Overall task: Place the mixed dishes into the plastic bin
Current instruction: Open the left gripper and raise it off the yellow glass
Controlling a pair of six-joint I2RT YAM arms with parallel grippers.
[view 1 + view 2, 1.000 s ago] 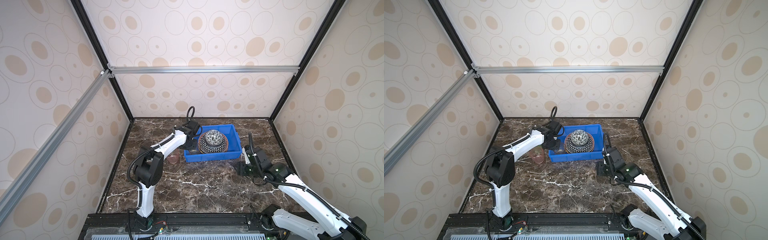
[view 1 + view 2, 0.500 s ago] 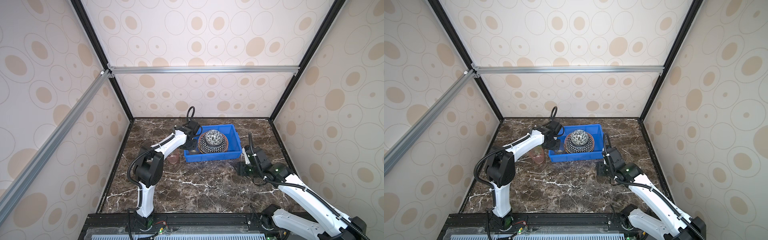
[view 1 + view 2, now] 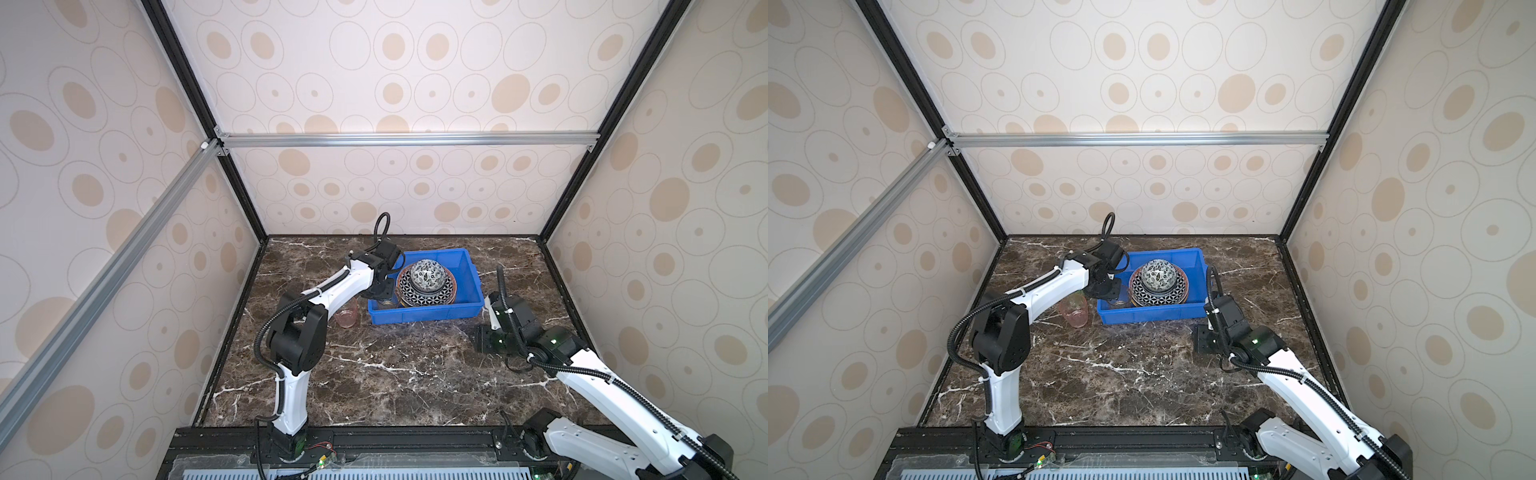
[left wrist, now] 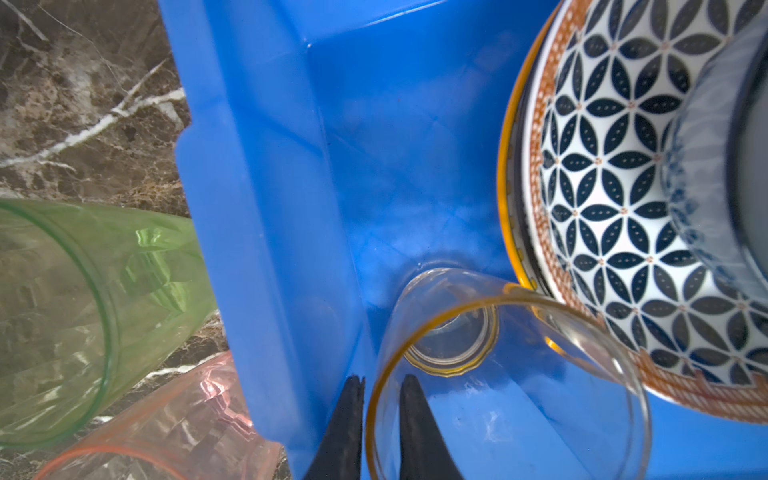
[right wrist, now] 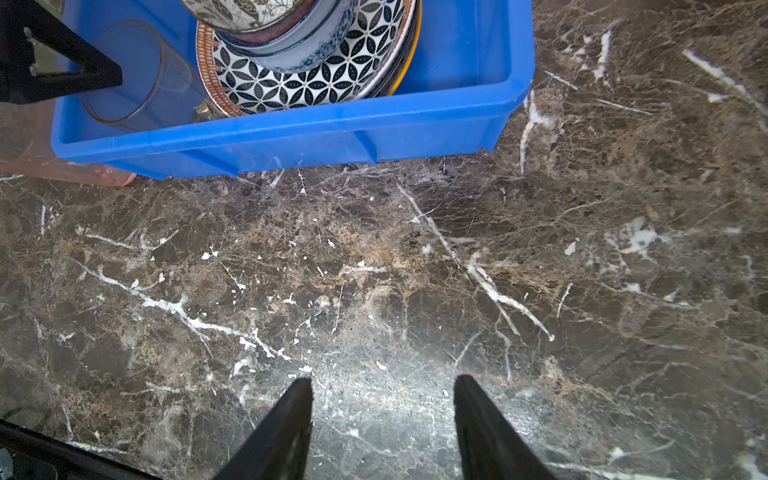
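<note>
left gripper: jaws slightly apart astride rim of yellow cup | cup: inside bin, upright beside plate stack | right gripper: apart, empty, before bin | risk: inner finger may snag rim on retreat, tipping cup

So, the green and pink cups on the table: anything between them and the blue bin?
Only the bin's own wall: green cup and pink cup sit just outside it. Past that wall, a clear yellow-rimmed cup stands upright beside the plate stack, the left claw astride its rim, crowding that corner.
</note>
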